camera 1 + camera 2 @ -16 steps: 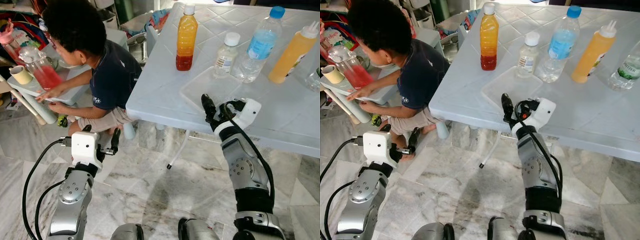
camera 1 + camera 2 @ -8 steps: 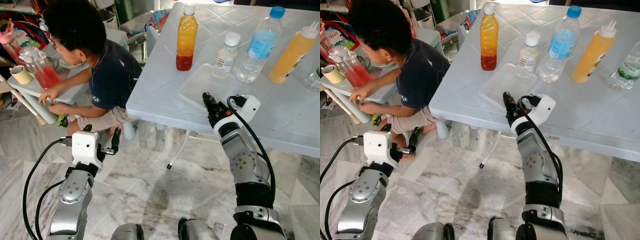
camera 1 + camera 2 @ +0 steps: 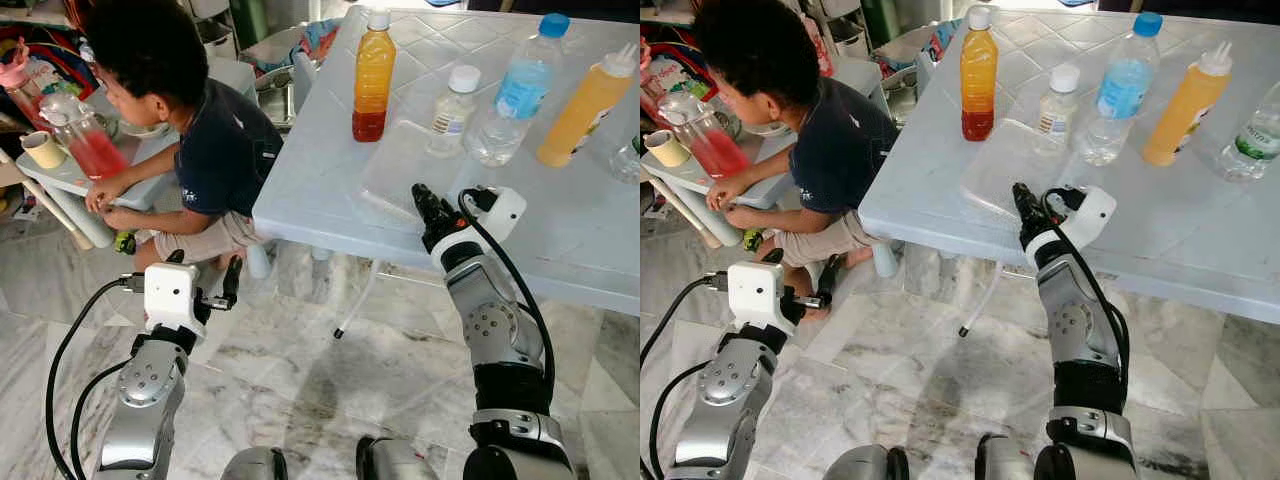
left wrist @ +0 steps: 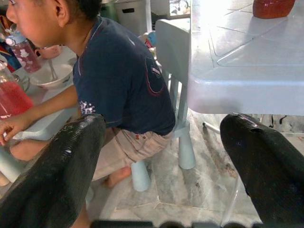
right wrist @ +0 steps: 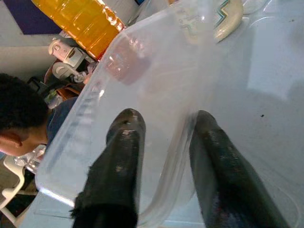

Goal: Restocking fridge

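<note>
"Five bottles are on the counter [image 3: 330, 190], and none has gone in a fridge. I can't see a fridge at all."

"So the job has just started?"

"I think so. The right pincer [image 3: 424, 205] is at the see-through tray [image 3: 400, 175] that lies near the front edge of the counter. In the right wrist view the tray's near rim sits between the two black fingers [image 5: 121, 152], one finger on each side. The near edge looks tipped up a bit."

"Is it pinching the rim?"

"The fingers are close on it, but there may be a small gap. I can't tell if it has a tight hold."

"And the other arm?"

"The left pincer [image 3: 205, 282] hangs over the floor at about counter height, spread wide, with nothing in it. It points toward a person [image 3: 200, 130] who sits at a little table beside the counter."

"Which bottles are waiting?"

"An orange juice bottle [image 3: 373, 75], a small white-capped bottle [image 3: 452, 108], a blue-capped water bottle [image 3: 515, 95] and a yellow squeeze bottle [image 3: 590, 105]. They stand behind the tray. One more bottle [image 3: 1252, 140] is at the far right, partly cut off by the edge."

"What's hard to see?"

"The tray is so clear that its far rim is lost against the white top. I can't tell if it touches the small bottle."
</note>
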Tool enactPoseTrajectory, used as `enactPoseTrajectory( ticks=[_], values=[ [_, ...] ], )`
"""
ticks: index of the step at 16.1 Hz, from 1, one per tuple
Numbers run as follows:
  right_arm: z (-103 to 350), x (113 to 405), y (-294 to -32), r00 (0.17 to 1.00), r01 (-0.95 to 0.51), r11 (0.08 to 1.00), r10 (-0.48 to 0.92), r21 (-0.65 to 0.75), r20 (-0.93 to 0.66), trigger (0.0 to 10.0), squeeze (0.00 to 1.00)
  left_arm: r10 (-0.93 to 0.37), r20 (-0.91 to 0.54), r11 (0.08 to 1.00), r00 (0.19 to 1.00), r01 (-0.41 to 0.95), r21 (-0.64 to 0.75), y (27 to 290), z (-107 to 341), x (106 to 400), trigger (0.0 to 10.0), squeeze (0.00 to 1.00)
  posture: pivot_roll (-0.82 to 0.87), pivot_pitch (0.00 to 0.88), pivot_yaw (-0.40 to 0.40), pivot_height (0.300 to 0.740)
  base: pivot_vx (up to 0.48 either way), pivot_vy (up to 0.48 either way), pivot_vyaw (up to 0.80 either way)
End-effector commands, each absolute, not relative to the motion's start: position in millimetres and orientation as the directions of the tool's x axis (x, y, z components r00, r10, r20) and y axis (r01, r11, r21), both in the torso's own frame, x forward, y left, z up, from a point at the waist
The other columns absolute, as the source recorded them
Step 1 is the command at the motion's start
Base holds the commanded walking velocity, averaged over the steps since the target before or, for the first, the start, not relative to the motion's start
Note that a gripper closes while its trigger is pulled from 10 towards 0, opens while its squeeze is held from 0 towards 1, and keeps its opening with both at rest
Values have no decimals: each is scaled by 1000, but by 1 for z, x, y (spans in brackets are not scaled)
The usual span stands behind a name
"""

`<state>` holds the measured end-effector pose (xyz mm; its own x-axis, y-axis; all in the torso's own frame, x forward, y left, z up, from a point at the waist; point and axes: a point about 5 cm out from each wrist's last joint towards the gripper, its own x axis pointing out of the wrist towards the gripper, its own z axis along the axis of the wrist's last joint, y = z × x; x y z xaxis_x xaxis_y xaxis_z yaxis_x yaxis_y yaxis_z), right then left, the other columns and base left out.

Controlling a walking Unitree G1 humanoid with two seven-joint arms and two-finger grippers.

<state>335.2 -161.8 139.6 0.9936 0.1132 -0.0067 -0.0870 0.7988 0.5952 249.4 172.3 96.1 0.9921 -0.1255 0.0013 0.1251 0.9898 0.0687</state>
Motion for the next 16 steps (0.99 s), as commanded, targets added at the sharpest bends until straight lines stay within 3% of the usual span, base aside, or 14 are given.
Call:
enactPoseTrajectory(
  ticks=[1,11,15,16],
  values=[
    [133,334,-165,994,-54,804,99,593,-45,0,0,-120,-19,990,993,121,76,174,93,249,10000,0,51,130,81,740,0,0,0],
    [134,338,-170,996,-26,815,72,579,-57,0,0,-123,-25,990,992,124,73,172,91,253,10000,0,47,117,72,740,0,0,0],
    [136,326,-168,989,-102,837,142,538,-33,0,0,-115,-21,990,993,117,81,173,91,250,10000,0,47,120,70,740,0,0,0],
    [138,318,-170,988,-124,867,154,482,-22,863,0,-106,-18,991,994,107,84,174,92,249,10000,0,40,120,69,740,0,0,0]
  ],
)
